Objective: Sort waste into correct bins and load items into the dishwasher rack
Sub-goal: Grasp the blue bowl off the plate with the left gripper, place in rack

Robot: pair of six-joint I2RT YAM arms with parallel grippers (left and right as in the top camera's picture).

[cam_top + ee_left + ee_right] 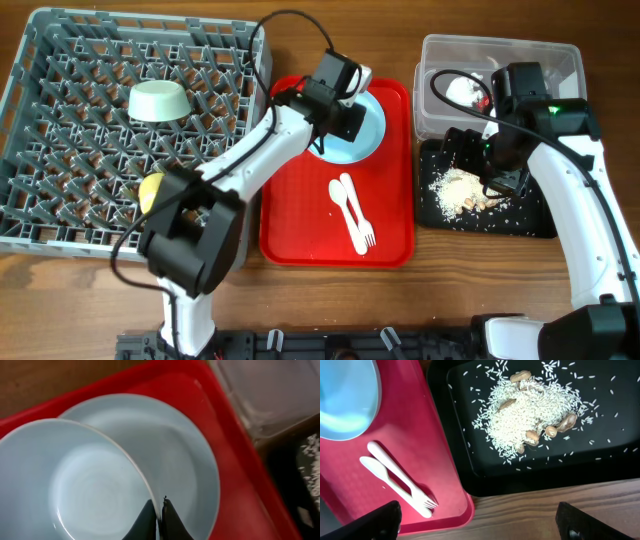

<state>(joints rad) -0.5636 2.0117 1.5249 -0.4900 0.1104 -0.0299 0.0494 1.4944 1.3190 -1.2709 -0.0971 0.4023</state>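
My left gripper [160,502] is shut on the rim of the small pale blue bowl [90,485], just above the round pale blue plate [187,455] on the red tray [300,220]. From overhead this gripper [340,108] covers the bowl, and the plate [368,135] shows beside it. My right gripper [480,515] is wide open and empty above the black tray [605,460], which holds white rice and brown peanuts. The white spoon and fork [352,212] lie side by side on the red tray. The pale green bowl [158,100] and yellow cup [150,190] sit in the grey rack [60,120]. The red wrapper is in the clear tub.
The clear tub [545,60] stands behind the black tray [530,218] and holds a crumpled white tissue [462,88]. The right arm crosses above the tub and the black tray. Bare wooden table [560,510] lies in front of both trays.
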